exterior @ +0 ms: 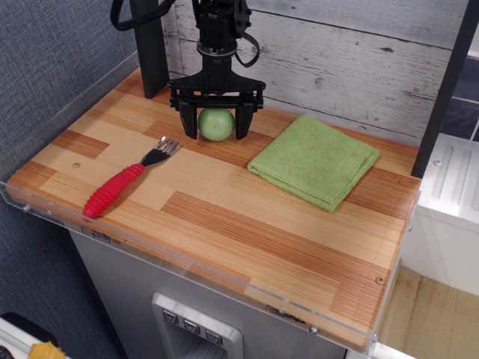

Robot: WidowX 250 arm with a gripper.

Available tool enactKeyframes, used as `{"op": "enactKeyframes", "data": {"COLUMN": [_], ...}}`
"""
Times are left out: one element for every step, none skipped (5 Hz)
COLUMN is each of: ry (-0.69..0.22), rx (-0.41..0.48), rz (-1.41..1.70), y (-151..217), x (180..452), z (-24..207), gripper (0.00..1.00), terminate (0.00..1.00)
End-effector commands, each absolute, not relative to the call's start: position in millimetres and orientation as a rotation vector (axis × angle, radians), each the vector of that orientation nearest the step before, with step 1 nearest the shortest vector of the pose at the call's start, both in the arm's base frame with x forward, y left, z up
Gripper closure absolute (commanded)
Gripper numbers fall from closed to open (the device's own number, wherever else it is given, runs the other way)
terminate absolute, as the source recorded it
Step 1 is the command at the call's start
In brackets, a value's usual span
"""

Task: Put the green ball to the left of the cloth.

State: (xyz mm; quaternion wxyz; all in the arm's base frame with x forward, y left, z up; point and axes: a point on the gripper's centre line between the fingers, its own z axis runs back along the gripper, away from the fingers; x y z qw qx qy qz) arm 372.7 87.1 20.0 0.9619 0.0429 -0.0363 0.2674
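The green ball [216,124] is a pale green sphere resting on the wooden tabletop [224,217] near the back, to the left of the cloth [314,161], a folded light green towel lying flat. My gripper [215,129] hangs straight down over the ball with one black finger on each side. The fingers [184,121] stand a little wider than the ball, with a small gap showing at the left, so the gripper is open around it.
A fork with a red handle [120,187] lies at the front left, its tines pointing toward the ball. A black post [150,45] stands at the back left. A grey plank wall [359,60] runs behind, and a clear rim edges the table.
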Motion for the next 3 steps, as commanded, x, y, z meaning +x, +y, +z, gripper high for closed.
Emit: {"op": "enactKeyframes", "data": {"ry": [-0.130, -0.139, -0.138], "rx": [0.090, 0.086, 0.088], "rz": [0.547, 0.551, 0.550], "y": [88.6, 87.9, 88.4], "x": [372.8, 371.3, 369.1], "z": [48.0, 54.5, 58.7], "gripper": [0.00, 0.00, 0.00], "terminate": [0.00, 0.00, 0.00]}}
